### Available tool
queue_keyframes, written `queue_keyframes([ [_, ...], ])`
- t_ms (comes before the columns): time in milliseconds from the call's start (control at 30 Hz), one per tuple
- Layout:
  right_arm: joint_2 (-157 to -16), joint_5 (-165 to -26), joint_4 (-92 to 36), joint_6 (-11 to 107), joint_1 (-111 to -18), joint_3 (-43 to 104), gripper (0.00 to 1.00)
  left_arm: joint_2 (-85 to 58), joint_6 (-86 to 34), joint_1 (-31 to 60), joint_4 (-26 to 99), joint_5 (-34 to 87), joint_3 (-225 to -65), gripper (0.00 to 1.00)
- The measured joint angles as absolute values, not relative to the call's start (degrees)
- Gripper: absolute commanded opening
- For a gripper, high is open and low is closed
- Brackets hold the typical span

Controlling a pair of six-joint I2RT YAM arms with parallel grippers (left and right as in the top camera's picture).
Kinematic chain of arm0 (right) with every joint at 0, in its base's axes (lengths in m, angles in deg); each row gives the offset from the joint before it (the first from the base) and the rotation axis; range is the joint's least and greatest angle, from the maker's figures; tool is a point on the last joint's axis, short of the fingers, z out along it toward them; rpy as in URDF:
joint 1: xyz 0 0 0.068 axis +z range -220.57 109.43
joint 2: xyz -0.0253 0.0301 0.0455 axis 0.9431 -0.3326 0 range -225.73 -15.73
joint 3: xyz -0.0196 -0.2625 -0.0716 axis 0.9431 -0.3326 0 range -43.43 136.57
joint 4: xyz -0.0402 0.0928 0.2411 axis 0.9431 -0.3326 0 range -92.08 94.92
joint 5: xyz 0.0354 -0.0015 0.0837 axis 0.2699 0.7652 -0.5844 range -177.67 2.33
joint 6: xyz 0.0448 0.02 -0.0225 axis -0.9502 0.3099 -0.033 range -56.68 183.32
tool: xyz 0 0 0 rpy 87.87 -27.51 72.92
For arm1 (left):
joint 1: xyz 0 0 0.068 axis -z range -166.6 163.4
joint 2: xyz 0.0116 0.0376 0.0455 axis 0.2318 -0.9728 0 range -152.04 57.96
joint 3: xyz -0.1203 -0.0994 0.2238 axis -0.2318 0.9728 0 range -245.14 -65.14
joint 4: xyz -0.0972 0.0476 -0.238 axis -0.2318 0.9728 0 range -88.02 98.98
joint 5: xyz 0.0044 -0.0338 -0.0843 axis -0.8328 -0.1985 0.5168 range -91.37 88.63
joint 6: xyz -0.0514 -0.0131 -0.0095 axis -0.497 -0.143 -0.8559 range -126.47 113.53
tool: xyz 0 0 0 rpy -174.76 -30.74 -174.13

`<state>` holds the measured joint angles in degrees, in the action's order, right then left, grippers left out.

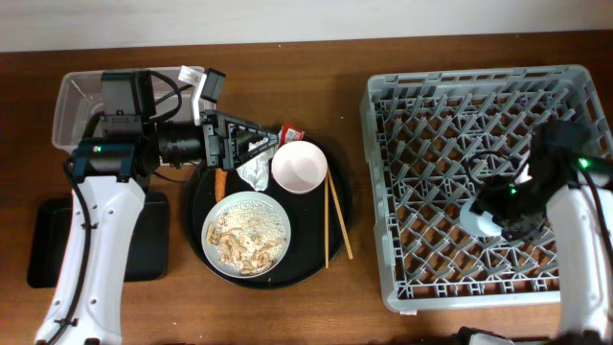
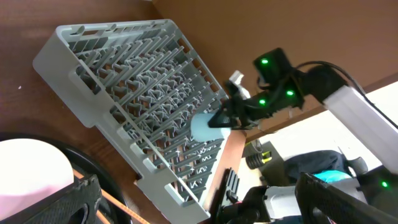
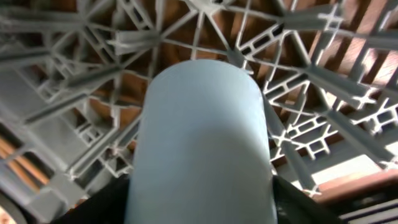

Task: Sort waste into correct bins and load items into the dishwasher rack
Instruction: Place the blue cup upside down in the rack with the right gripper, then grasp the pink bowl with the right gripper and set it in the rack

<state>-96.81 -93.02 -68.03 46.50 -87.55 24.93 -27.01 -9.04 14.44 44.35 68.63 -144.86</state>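
Over the dishwasher rack (image 1: 431, 96), toward its right side, my right gripper (image 1: 487, 218) is opening around the light-blue cup (image 3: 202, 143). Its long axis runs straight out from the fingers toward the grid floor close beneath.

Even, soft overhead light falls on the brown counter (image 1: 335, 96), with only short shadows along the dishwasher rack (image 1: 460, 81). In the right wrist view the light-blue cup (image 3: 205, 137) looms slightly soft against a sharper grid; the left wrist view blows out white toward 4 o'clock.
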Motion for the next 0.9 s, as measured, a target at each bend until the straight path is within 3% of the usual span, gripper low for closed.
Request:
queue_keyframes([
  [133, -98.9, -96.7, -65.9, 48.4, -87.5, 25.5, 0.82, -27.0, -9.0, 14.4, 44.4, 68.7, -144.9, 0.99],
  [300, -94.9, -99.8, -63.6, 50.1, -84.3, 29.5, 0.79, -27.0, -9.0, 14.4, 44.4, 67.7, -144.9, 0.99],
  [467, -86.8, -104.4, -55.6, 51.8, -68.9, 31.9, 0.69, -27.0, -9.1, 14.4, 44.4, 63.4, -144.9, 0.98],
  [667, -91.3, -103.5, -46.7, 51.5, -50.0, 32.0, 0.64, -26.9, -10.3, 14.4, 45.2, 57.5, -144.9, 0.93],
  [767, -95.7, -99.7, -41.8, 50.3, -45.3, 32.0, 0.56, -24.5, -11.1, 14.4, 47.6, 49.8, -144.8, 0.93],
  [900, -103.7, -93.2, -37.7, 46.6, -42.4, 32.0, 0.53, -16.8, -13.7, 14.4, 49.8, 36.5, -144.8, 0.93],
])
